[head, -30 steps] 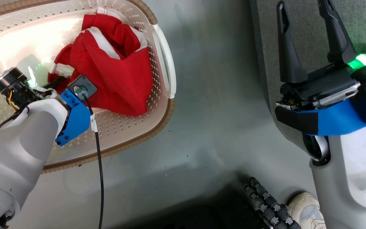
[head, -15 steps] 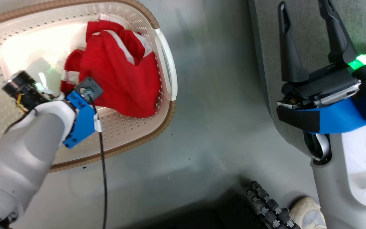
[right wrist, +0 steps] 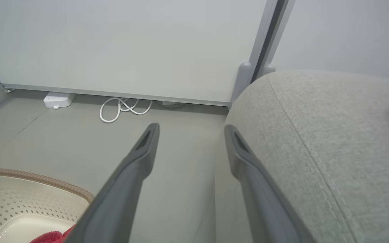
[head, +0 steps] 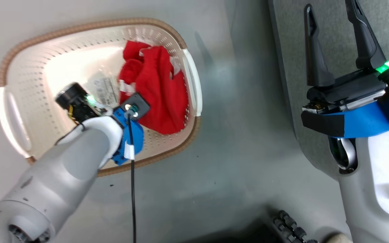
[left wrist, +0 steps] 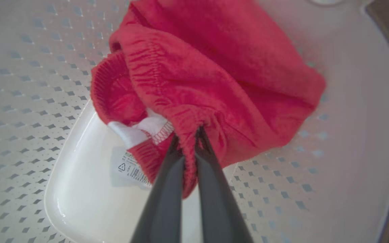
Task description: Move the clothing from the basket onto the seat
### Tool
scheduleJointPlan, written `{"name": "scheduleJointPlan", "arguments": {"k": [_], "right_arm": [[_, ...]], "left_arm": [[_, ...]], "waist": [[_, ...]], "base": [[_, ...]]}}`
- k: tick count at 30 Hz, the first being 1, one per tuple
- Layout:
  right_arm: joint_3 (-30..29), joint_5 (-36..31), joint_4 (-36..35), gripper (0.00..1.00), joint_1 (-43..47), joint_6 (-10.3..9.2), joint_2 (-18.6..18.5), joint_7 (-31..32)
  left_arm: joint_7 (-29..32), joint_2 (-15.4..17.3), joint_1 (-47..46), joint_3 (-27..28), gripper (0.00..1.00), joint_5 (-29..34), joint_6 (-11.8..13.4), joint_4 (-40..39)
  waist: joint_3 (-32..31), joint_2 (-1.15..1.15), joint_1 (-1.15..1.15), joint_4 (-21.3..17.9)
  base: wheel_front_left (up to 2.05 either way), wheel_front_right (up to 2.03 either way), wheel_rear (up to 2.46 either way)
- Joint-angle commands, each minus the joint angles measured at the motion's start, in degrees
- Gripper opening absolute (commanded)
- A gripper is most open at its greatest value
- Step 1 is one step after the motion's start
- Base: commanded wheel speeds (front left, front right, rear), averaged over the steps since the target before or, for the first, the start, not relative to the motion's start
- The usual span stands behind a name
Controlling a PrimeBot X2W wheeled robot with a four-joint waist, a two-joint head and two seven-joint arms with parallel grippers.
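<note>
Red cloth is pinched in the left gripper (left wrist: 189, 133), its two fingers closed almost together on a gathered hem of the clothing (left wrist: 214, 77). The rest of the garment slumps inside the basket (head: 15, 84), at the end nearest the seat (head: 289, 50). That seat lies off to the robot's right, with a strip of bare floor (head: 241, 118) between, so the carry looks to run up and then rightward. The right gripper (head: 329, 13) hangs wide open and empty over the seat's edge.
</note>
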Motion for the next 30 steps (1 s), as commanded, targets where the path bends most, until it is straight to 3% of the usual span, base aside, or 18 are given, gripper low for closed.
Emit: {"name": "scheduleJointPlan", "arguments": {"k": [1,15,24,30], "right_arm": [[-0.2,0.1,0.3,1.00,0.6,0.01,-0.5,0.0],[-2.0,0.6,3.4,1.00,4.5,0.01,-2.4,-0.1],[-2.5,1.3,5.9,1.00,8.1,0.01,-3.0,0.0],[-2.9,1.7,7.2,1.00,10.8,0.01,-3.4,-0.1]], "left_arm": [[-0.7,-0.4,0.4,-0.2,0.00,-0.3,-0.1,-0.5],[-10.0,-5.0,4.2,-0.2,0.00,-6.0,-0.1,-2.8],[-12.4,-5.6,6.5,-0.1,0.00,-9.9,-0.1,-5.9],[-12.4,-5.1,8.7,4.6,0.00,-9.3,-0.1,-11.5]], "waist": [[-1.8,0.00,0.00,1.2],[-13.7,0.00,0.00,6.7],[-22.5,0.00,0.00,9.1],[-27.6,0.00,0.00,10.3]], "base": [[0.00,0.00,0.00],[0.00,0.00,0.00],[0.00,0.00,0.00],[0.00,0.00,0.00]]}}
